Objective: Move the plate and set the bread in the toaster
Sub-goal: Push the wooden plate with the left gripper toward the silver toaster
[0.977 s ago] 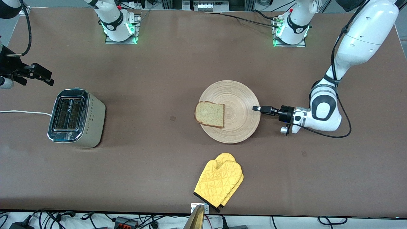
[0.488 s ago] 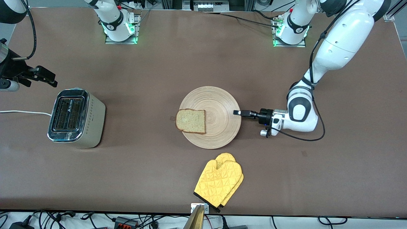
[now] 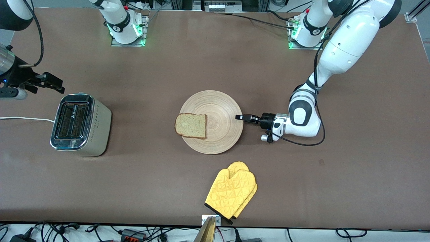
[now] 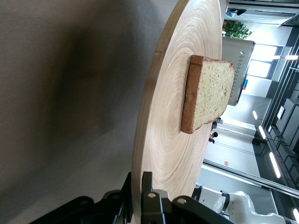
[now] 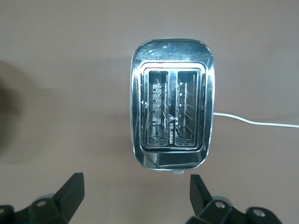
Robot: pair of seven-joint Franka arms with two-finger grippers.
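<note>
The round light-wood plate [image 3: 215, 111] lies mid-table with the bread [image 3: 190, 125] on its rim toward the right arm's end. My left gripper [image 3: 239, 117] is shut on the plate's rim at the left arm's side; in the left wrist view its jaws pinch the plate [image 4: 168, 121] edge, and the bread [image 4: 208, 91] shows there too. The toaster [image 3: 80, 124] stands toward the right arm's end, slots empty. My right gripper [image 3: 53, 82] is open in the air just past the toaster's far end; the right wrist view shows the toaster [image 5: 172, 105] from above, with the right gripper [image 5: 135, 193] beside its end.
A yellow oven mitt [image 3: 231, 193] lies near the table's front edge, nearer the front camera than the plate. The toaster's white cord [image 3: 23, 118] runs off toward the right arm's end of the table.
My left gripper has slid the plate with the bread toward the toaster's end of the table. My right gripper has drifted slightly closer to the toaster.
</note>
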